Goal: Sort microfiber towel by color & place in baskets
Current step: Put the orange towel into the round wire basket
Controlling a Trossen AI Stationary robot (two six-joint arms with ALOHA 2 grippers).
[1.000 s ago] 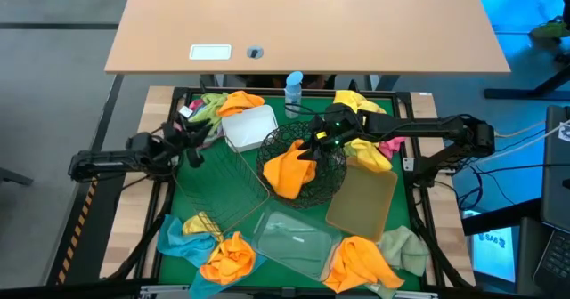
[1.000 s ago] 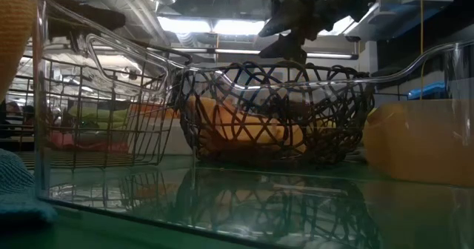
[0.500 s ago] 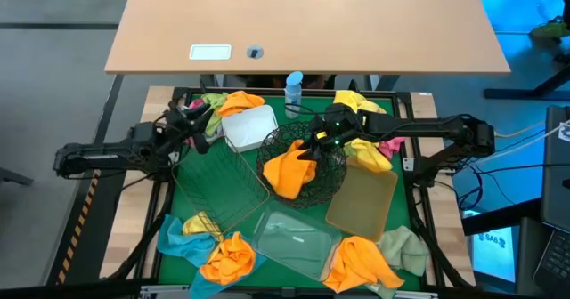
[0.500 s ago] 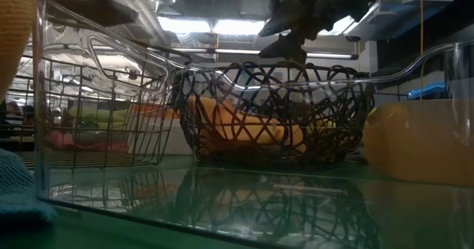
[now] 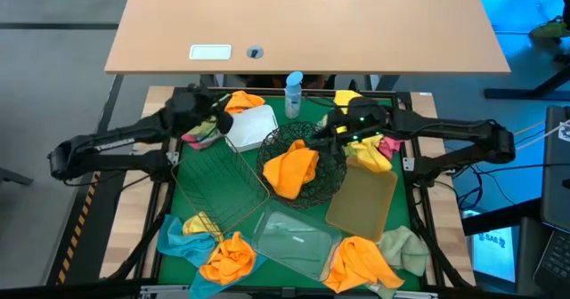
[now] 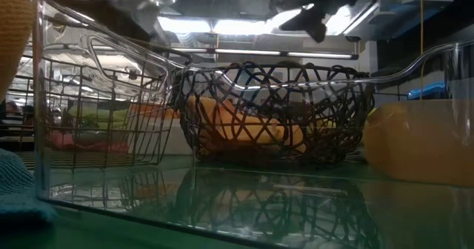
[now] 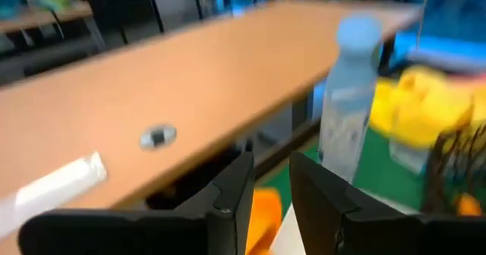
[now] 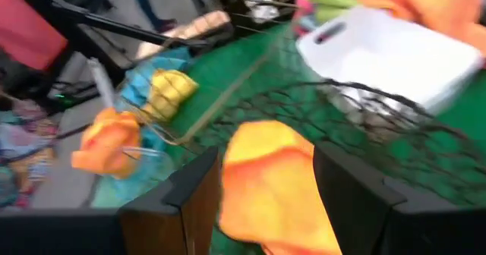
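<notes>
Orange towel (image 5: 289,170) in black wire bowl (image 5: 331,170) | right pincer (image 5: 331,130) above rim, spread, empty | left pincer (image 5: 218,114) by white tub (image 5: 252,128), narrowly parted, empty

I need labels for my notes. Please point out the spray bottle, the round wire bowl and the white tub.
spray bottle (image 5: 293,92), high view, its body.
round wire bowl (image 5: 332,169), high view, right rim.
white tub (image 5: 250,125), high view, its inside.
</notes>
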